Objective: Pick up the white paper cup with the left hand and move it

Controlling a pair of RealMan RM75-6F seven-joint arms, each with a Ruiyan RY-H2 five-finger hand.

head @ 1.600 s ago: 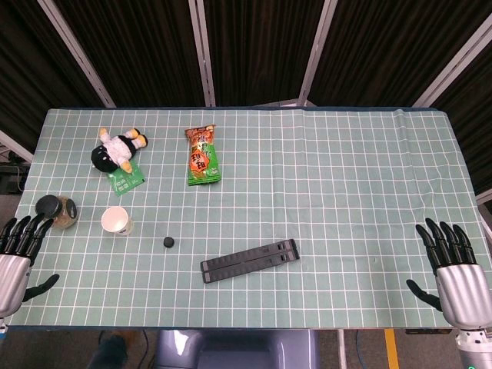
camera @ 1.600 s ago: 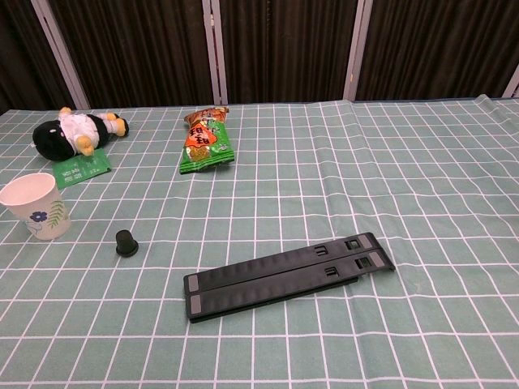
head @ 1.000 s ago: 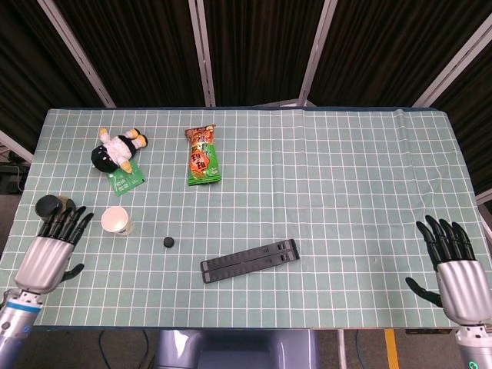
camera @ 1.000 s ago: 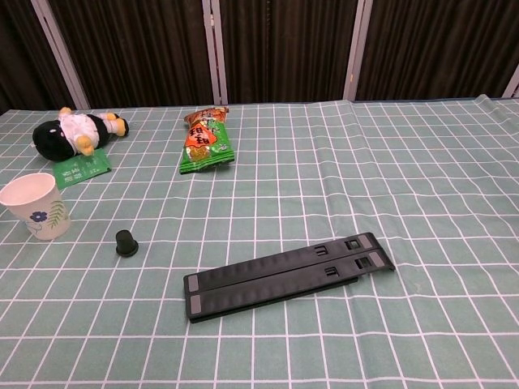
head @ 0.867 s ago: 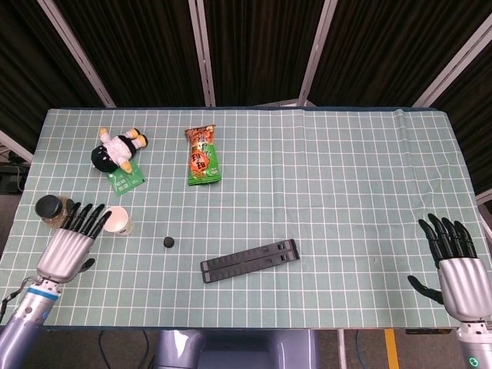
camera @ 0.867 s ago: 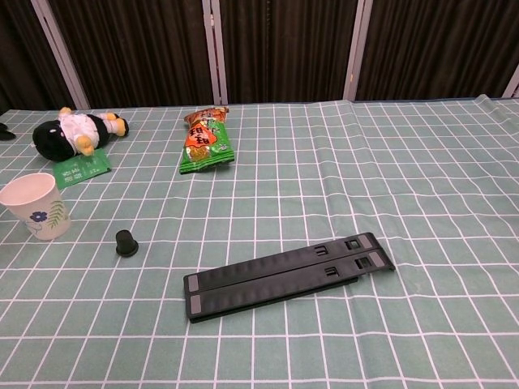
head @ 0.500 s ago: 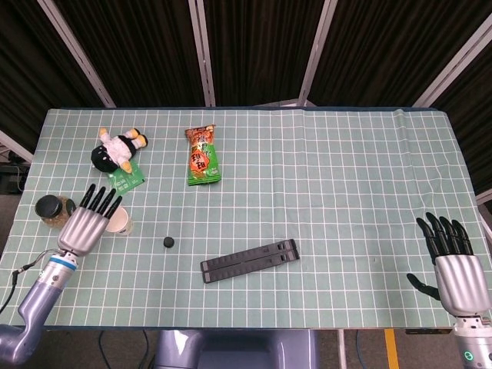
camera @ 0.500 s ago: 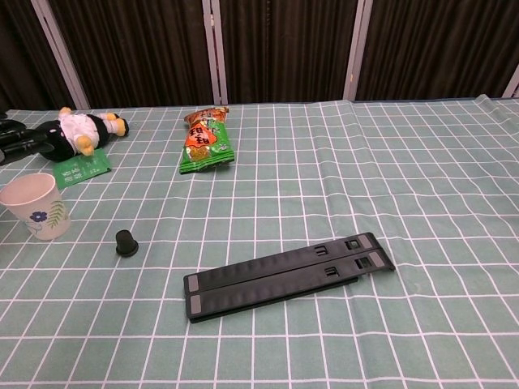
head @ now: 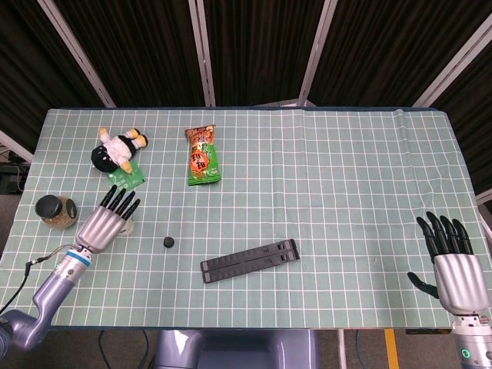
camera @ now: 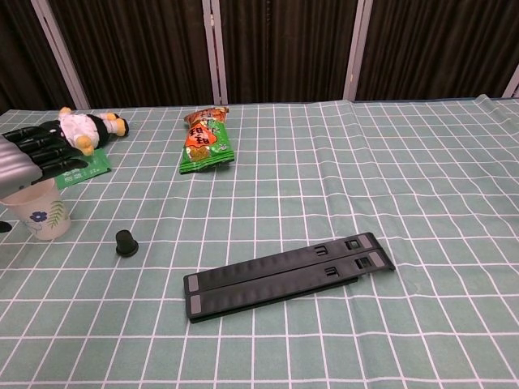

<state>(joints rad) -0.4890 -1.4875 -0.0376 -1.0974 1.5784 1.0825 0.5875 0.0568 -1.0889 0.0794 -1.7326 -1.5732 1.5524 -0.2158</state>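
I had brought the left hand (head: pixel 104 221) in from the table's near-left edge until it was right beside the white paper cup (camera: pixel 42 217), fingers spread and holding nothing. The cup stood upright where it had been all along, between the glass jar (head: pixel 54 211) and the small black knob (head: pixel 167 242). From here I judged I needed to wrap the cup's wall. The right hand (head: pixel 452 269) had stayed at the near-right corner, fingers apart, empty
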